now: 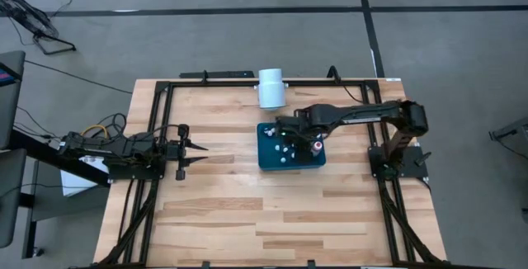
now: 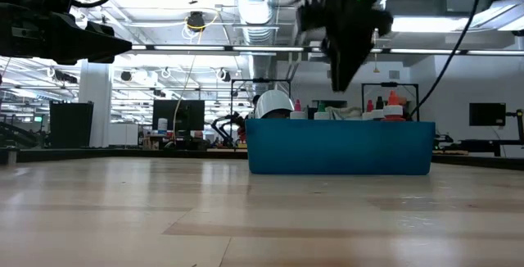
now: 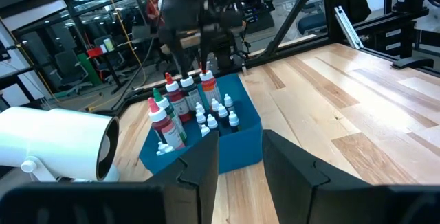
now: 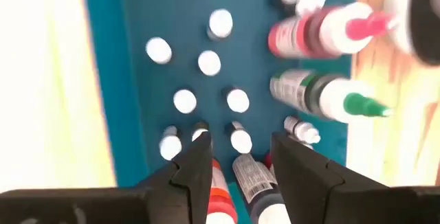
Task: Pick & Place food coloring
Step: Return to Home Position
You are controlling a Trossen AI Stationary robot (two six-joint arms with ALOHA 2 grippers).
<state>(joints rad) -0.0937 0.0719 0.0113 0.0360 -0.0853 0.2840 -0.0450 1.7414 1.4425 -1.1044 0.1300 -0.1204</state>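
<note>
The small food coloring bottles (image 4: 210,62) stand upright in a loose cluster inside the blue bin (image 1: 268,160), near the middle of the desk (image 1: 223,211), their white caps facing up. Taller squeeze bottles (image 4: 323,97) with red and green tips share the bin's back and right sides.

The right pincer (image 4: 240,145) hangs just above the bin, released and holding nothing. The left pincer (image 1: 198,153) waits at the left of the desk, also released and empty.

Each bottle looks light, rigid and smooth-sided, so probably quick to topple or slip. The safest hold is likely from straight above, across the body just under the cap. They stand close together, so the neighbours are easy to knock.

The desk is pale wooden planking, flat and level, inside a black frame. A white cylinder (image 1: 271,87) lies on its far edge. The room beyond is an open hall with ceiling ducts, a grey floor and trailing cables.
</note>
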